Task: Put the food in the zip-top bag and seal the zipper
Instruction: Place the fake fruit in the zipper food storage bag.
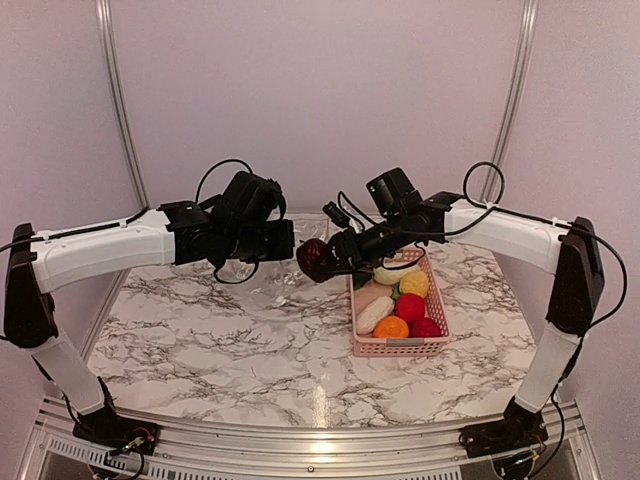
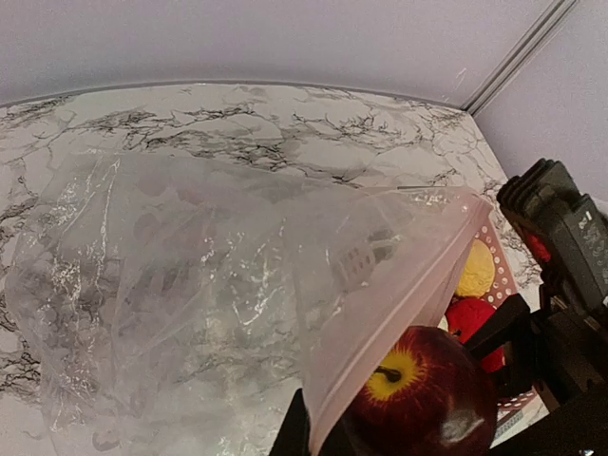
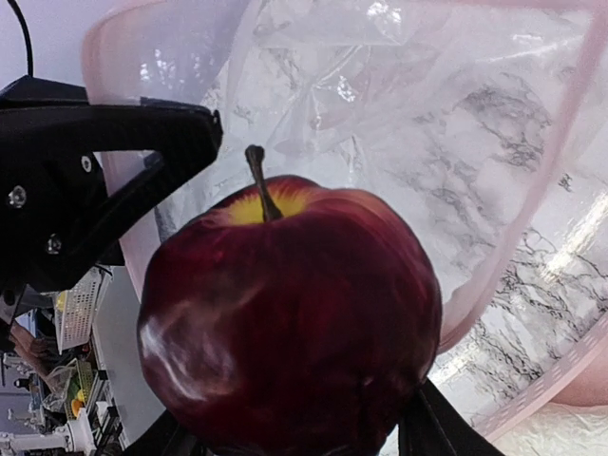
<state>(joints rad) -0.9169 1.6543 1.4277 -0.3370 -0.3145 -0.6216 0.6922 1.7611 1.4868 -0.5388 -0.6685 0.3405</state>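
- Where the overhead view gives only a dark lump at centre frame, the right wrist view shows it plainly. It is a dark red apple (image 3: 285,313) with a yellow patch round its stem, clamped between the right jaws, whose tips are cut off at the bottom edge.
- The apple sits right at the open mouth of the zip-top bag (image 2: 190,285), held above the tabletop (image 1: 200,330). In the right wrist view its stem points up-frame, toward the opening.
- Only the left wrist view shows the bag's length: its long axis runs from the left of the frame to the mouth at the right.
- The zipper (image 2: 404,313) runs as a pinkish strip from bottom centre to upper right. The left jaws are together on the bag's rim, though only a dark sliver of them shows at the bottom edge.
- Overhead, the bag is barely visible. The pink basket (image 1: 400,348), right of centre, holds an orange ball (image 1: 390,327), red balls (image 1: 410,306), a yellow piece (image 1: 414,284) and a white oblong (image 1: 374,314).
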